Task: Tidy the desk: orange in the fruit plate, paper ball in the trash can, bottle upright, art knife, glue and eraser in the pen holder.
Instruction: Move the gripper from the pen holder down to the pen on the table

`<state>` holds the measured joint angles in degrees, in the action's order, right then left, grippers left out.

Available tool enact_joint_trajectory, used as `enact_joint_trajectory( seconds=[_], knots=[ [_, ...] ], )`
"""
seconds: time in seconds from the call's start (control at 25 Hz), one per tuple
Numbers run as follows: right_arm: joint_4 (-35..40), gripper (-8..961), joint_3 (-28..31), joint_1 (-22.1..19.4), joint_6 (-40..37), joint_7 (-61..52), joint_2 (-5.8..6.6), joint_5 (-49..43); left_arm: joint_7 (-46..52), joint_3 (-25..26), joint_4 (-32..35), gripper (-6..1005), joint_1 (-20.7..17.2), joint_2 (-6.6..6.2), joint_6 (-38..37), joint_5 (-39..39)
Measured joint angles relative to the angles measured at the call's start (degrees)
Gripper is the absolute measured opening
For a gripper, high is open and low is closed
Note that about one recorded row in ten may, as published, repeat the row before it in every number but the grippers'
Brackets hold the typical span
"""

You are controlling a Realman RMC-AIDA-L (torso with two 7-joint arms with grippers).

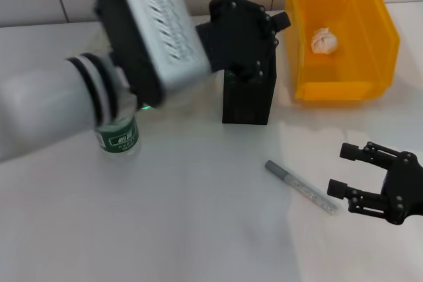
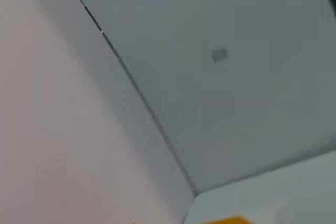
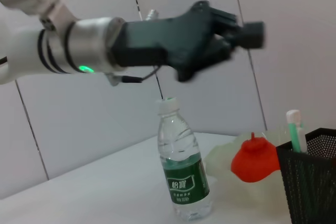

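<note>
The bottle (image 1: 117, 135) (image 3: 181, 174) stands upright with a green label, partly behind my left arm. My left gripper (image 1: 264, 47) (image 3: 239, 27) hovers nearly closed just above the black mesh pen holder (image 1: 248, 100) (image 3: 310, 182), holding nothing I can see. A green-and-white glue stick (image 3: 294, 129) pokes out of the holder. The grey art knife (image 1: 301, 186) lies on the table, and my right gripper (image 1: 345, 171) hovers open just right of it. The paper ball (image 1: 324, 41) lies in the yellow trash can (image 1: 344, 87). The orange (image 3: 254, 160) sits on the pale fruit plate (image 3: 223, 156). No eraser shows.
My left forearm (image 1: 59, 107) crosses the left half of the head view and hides the table behind it. A grey panelled wall (image 2: 210, 77) runs along the back edge of the white table (image 1: 198, 216).
</note>
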<state>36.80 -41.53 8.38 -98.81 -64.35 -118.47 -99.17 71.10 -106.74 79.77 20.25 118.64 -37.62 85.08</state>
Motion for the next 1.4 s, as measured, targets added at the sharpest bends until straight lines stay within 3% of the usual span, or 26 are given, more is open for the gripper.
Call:
enact_joint_trajectory(
  seconds=[0.04, 0.12, 0.16, 0.28, 0.32, 0.4, 0.44, 0.56, 0.6, 0.64, 0.8, 0.84, 0.92, 1.0, 1.04, 1.2, 1.4],
  knots=[
    [0.00, 792, 0.00, 0.00, 0.00, 0.00, 0.00, 0.00, 0.00, 0.00, 0.00, 22, 0.00, 0.00, 0.00, 0.00],
    [2.00, 792, 1.82, -0.34, -0.51, -3.15, 0.04, 0.11, -0.38, 8.25, -5.43, 28, 0.20, -0.02, -18.11, -9.51],
    [2.00, 792, 1.82, -0.34, -0.51, -3.15, 0.04, 0.11, -0.38, 8.25, -5.43, 32, 0.20, -0.02, -18.11, -9.51],
    [6.64, 791, 3.55, -0.46, -2.22, -10.31, 0.21, -0.13, -2.85, 12.61, -12.04, 41, -0.80, -0.06, -30.06, -13.93],
    [9.10, 791, 3.60, -0.47, -2.83, -13.83, 0.31, -0.29, -2.85, 12.61, -12.04, 45, -0.80, -0.06, -30.06, -13.93],
    [18.84, 791, 3.42, -0.31, -4.42, -23.78, 0.13, -2.54, -9.02, 16.86, -24.25, 77, -1.89, -0.10, -43.13, -16.29],
    [18.84, 791, 3.42, -0.31, -4.42, -23.78, 0.13, -2.54, -9.02, 16.86, -24.25, 106, -1.89, -0.10, -43.13, -16.29],
    [31.00, 791, 2.79, 1.46, -5.26, -35.51, -0.64, -7.94, -14.98, 18.68, -33.68, 194, -1.97, -0.09, -48.16, -16.94],
    [37.30, 791, 1.46, 3.75, -5.25, -43.95, -0.68, -11.85, -18.43, 19.21, -39.39, 223, -1.93, -0.08, -48.96, -17.00],
    [37.30, 791, 1.46, 3.75, -5.25, -43.95, -0.68, -11.85, -18.43, 19.21, -39.39, 269, -1.93, -0.08, -48.96, -17.00],
    [51.27, 792, -4.97, 11.74, -6.91, -64.49, -0.15, -26.36, -25.33, 20.40, -48.72, 453, -1.87, -0.12, -48.94, -17.07],
    [51.27, 792, -4.97, 11.74, -6.91, -64.49, -0.15, -26.36, -25.33, 20.40, -48.72, 492, -1.87, -0.12, -48.94, -17.07],
    [56.10, 792, -9.83, 16.03, -8.43, -71.65, -0.23, -34.85, -30.46, 22.03, -54.34, 568, -1.59, -0.13, -48.76, -17.26],
    [58.24, 792, -16.65, 21.26, -10.79, -79.36, -0.40, -44.06, -32.53, 22.78, -56.72, 645, -1.52, -0.15, -48.67, -17.29],
    [58.24, 792, -16.65, 21.26, -10.79, -79.36, -0.40, -44.06, -33.40, 23.02, -57.83, 684, -1.52, -0.14, -48.65, -17.29],
    [57.93, 792, -26.79, 26.92, -14.59, -86.65, -0.54, -53.13, -33.72, 23.16, -60.08, 770, -1.50, -0.16, -48.36, -17.28],
    [58.57, 791, -35.19, 27.48, -17.29, -89.33, -0.87, -57.52, -33.50, 23.18, -60.31, 835, -1.44, -0.16, -47.60, -17.27]
  ],
)
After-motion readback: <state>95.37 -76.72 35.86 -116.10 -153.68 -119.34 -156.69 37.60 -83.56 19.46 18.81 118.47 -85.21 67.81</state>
